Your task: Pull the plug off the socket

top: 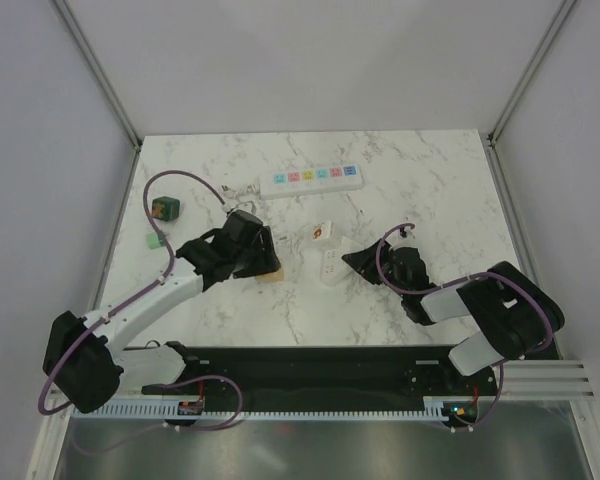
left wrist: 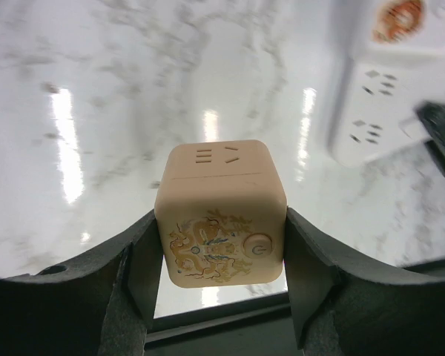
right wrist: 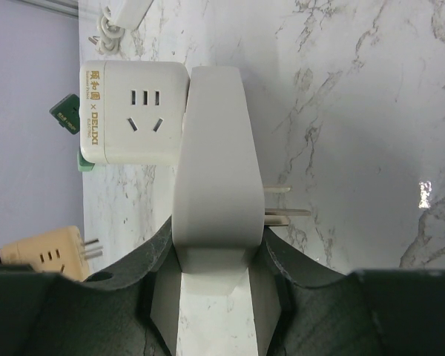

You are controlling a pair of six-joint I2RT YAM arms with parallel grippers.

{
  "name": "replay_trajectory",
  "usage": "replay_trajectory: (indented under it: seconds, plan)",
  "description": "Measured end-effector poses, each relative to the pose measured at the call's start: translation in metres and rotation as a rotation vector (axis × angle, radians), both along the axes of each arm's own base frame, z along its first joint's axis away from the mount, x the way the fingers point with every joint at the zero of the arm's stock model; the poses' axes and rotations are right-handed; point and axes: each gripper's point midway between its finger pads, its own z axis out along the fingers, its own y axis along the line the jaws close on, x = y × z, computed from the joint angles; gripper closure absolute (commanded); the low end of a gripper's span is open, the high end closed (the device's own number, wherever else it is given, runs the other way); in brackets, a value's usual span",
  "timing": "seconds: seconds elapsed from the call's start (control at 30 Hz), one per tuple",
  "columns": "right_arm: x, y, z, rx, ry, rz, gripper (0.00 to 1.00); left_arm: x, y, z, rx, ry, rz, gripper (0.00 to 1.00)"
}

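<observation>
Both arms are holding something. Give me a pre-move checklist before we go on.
1. Left gripper shut on beige cube: ok, it sits square between both fingers.
2. Right gripper shut on white adapter: ok.
3. Beige cube's prongs free: ok, bare in the right wrist view.
4. Dark green plug out of power strip: ok, it lies on the table apart from it.
5. White cube clear of white adapter: cannot tell, they look to be touching.
</observation>
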Motion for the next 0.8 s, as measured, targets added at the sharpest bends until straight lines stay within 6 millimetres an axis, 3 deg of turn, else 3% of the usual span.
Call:
replay_trajectory:
  seconds: [0.13,0.33,0.57,0.8]
  plan:
    - [0.000,0.000,0.000,0.000,0.000,0.000,1.00,0.015,0.068,0.000,0.197,-0.007,0.167,0.98]
    - [0.000,0.000,0.000,0.000,0.000,0.000,1.00,0.016,0.154,-0.002,0.493,0.004,0.331,0.98]
    - [0.000,-0.001,0.001,0.002,-0.006,-0.004,1.00,0.041,0.195,-0.011,0.854,0.057,0.328,0.98]
    - [0.001,-0.003,0.001,0.001,-0.012,-0.017,1.00,0.049,0.238,-0.026,1.156,0.149,0.302,0.98]
